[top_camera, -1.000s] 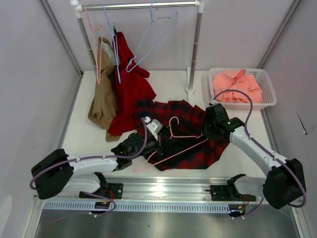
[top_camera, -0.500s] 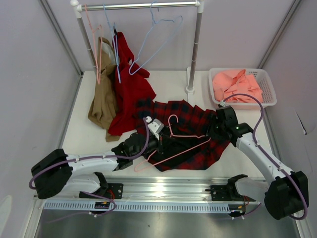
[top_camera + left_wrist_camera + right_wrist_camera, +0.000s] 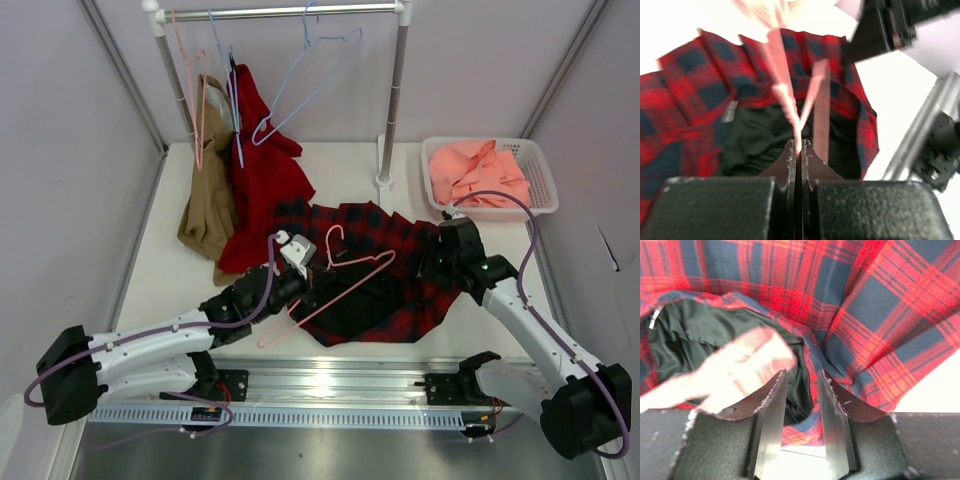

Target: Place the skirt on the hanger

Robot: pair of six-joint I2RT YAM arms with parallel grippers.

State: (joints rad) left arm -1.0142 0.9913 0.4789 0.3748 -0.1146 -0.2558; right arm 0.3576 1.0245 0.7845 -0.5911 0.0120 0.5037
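Lying crumpled on the white worktop (image 3: 165, 285), the skirt (image 3: 405, 240) is spread from the middle toward the right, closer to the near edge than to the far one, with its black lining turned up at the centre. The hanger (image 3: 340, 292) is held slantwise over the skirt's left part: its hook is pointed at the far edge, and its lower corner is carried out past the cloth toward the near left. The left gripper (image 3: 306, 272) is clamped on the pink wire, which is seen from the left wrist pinched between the closed fingers (image 3: 787, 160). The right gripper (image 3: 431, 267) is set at the skirt's right side; from its wrist the jaws are seen partly apart above the edge where lining meets plaid, and whether any cloth is caught cannot be told. A red garment (image 3: 265, 180) and a tan garment (image 3: 208, 205) are hung from the rail (image 3: 280, 12) at the far left, their ends draped onto the worktop. A white basket (image 3: 490, 213) with salmon cloth (image 3: 480, 175) is placed at the far right corner.
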